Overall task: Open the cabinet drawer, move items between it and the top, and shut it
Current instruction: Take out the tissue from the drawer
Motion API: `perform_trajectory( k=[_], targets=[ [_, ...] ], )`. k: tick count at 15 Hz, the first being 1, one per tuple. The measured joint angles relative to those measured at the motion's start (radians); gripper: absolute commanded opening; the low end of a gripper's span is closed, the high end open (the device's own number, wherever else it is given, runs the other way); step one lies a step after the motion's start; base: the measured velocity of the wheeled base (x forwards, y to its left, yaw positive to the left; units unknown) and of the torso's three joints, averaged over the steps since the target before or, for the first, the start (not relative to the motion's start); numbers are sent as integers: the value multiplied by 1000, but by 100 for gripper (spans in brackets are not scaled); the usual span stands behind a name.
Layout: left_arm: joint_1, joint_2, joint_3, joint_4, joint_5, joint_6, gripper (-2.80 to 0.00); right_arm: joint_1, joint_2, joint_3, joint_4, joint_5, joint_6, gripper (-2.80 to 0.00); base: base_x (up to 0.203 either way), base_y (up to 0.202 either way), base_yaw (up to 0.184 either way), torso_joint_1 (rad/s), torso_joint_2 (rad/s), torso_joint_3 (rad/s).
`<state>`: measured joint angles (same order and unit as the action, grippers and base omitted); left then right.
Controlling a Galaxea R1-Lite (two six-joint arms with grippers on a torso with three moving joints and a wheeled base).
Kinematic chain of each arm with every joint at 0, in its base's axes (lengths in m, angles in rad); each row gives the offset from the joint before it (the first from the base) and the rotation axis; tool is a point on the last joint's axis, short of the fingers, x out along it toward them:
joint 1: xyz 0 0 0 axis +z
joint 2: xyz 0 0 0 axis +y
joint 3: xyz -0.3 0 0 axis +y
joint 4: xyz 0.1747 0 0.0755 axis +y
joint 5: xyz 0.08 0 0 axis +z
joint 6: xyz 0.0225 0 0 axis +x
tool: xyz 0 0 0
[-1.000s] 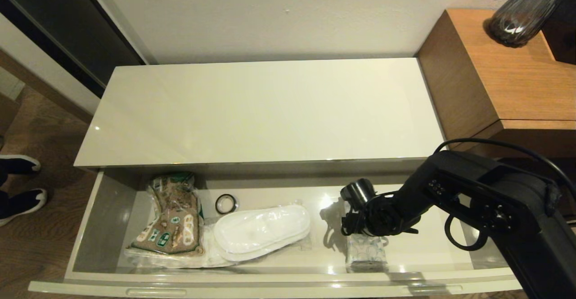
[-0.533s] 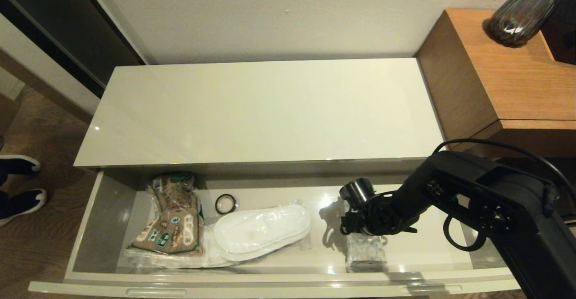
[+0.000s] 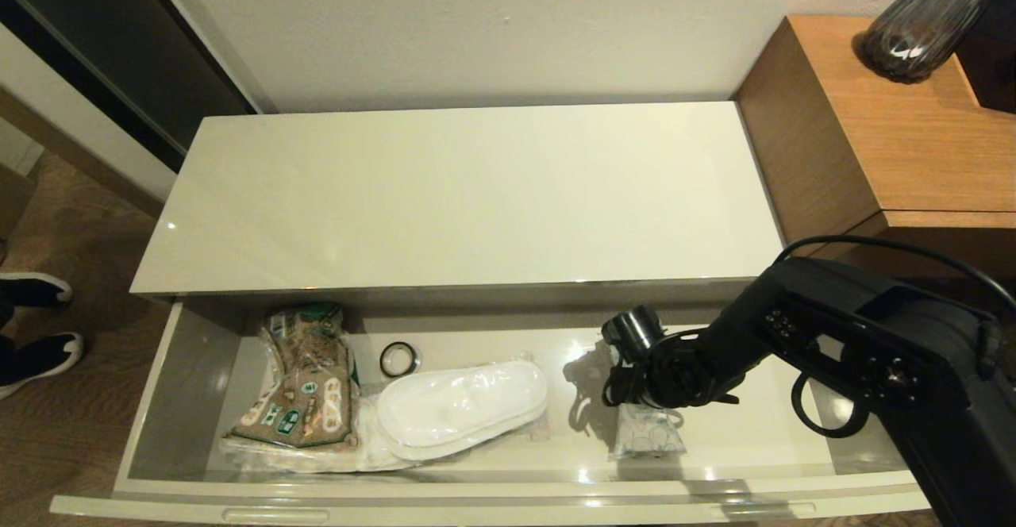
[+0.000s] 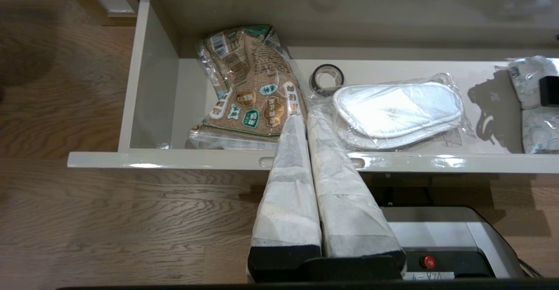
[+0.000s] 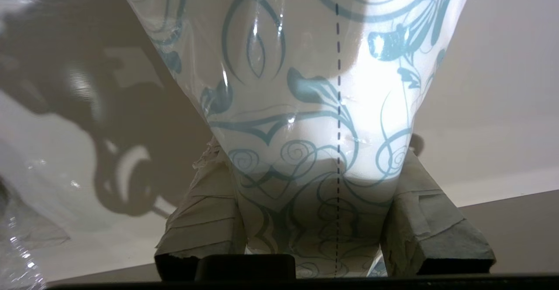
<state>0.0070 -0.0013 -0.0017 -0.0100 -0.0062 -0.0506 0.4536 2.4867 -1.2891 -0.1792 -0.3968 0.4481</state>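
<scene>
The cabinet drawer [image 3: 476, 503] stands pulled out below the bare cream top [image 3: 476, 194]. The white slippers in clear wrap [image 3: 460, 408] lie mid-drawer, also seen in the left wrist view [image 4: 395, 111]. At the drawer's right part my right gripper [image 3: 635, 400] is shut on the white tissue pack with blue print [image 3: 649, 436]. The pack [image 5: 314, 84] sits squeezed between the taped fingers [image 5: 205, 211] and hangs tilted just off the drawer floor. My left gripper [image 4: 302, 117] is shut and empty, in front of the drawer front [image 4: 174, 159], out of the head view.
A brown printed packet [image 3: 305, 380] and a small black ring [image 3: 398, 359] lie in the drawer's left half. The higher orange-brown wooden surface [image 3: 897, 130] with a dark glass vase [image 3: 921, 27] stands at the right. A person's shoes [image 3: 32, 321] are on the floor at the left.
My right gripper has closed on the tissue pack, whose near end has come up off the drawer floor. Nothing else moved.
</scene>
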Motion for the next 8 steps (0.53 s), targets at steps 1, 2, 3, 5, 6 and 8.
perform_trajectory(
  k=[1,2,3,5,6,8],
  targets=[
    [1,0,0,0,0,0,-280,0,-10,0,6,0,-2,-280,0,0,0,0,0,0],
    [1,0,0,0,0,1,-280,0,-18,0,16,0,-4,-280,0,0,0,0,0,0],
    [0,0,0,0,0,0,-280,0,-26,-1,24,0,-4,-280,0,0,0,0,0,0],
    [0,0,0,0,0,1,-280,0,-42,1,37,0,-4,-280,0,0,0,0,0,0],
    [0,0,0,0,0,0,-280,0,-52,5,49,0,-3,-280,0,0,0,0,0,0],
    [0,0,0,0,0,0,-280,0,-75,12,64,0,-3,-280,0,0,0,0,0,0]
  ],
)
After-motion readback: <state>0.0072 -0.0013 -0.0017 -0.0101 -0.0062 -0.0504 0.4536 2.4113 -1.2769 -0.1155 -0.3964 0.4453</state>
